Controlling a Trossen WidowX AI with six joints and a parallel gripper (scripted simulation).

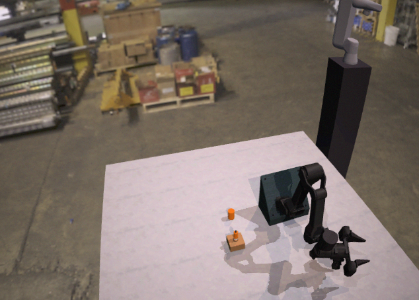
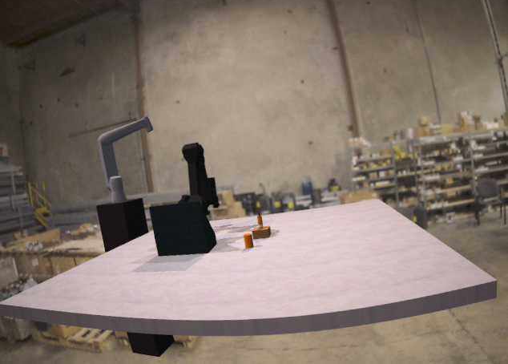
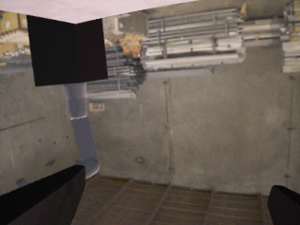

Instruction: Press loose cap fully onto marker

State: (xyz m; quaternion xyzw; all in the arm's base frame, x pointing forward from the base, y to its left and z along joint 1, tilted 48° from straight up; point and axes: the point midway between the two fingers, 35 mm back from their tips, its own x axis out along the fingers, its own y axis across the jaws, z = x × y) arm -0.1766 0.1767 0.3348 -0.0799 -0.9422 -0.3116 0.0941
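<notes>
Gripper (image 1: 361,250): fingers spread wide, released, nothing between them; raised above the table (image 1: 162,222), well apart from all task items, at the end of the black arm (image 1: 316,205)

Marker (image 1: 235,234): upright in the holder block (image 1: 235,242), uncapped, tip exposed; same placement confirmed in exterior view, marker (image 2: 260,220) in holder block (image 2: 261,232)

Cap (image 1: 230,213): orange, upright, loose on the table surface, near the holder block but not touching it; in exterior view cap (image 2: 247,240) just beside the block, on the camera side

Dark wedge-shaped base (image 1: 279,193): on the table, carrying the arm, near the cap

Black pillar (image 1: 342,113): beside the far table corner, topped by a grey robot arm

Wrist view: inverted, table edge at top, black pillar (image 3: 65,50), both fingers at the lower corners, far apart; no task item visible there
</notes>
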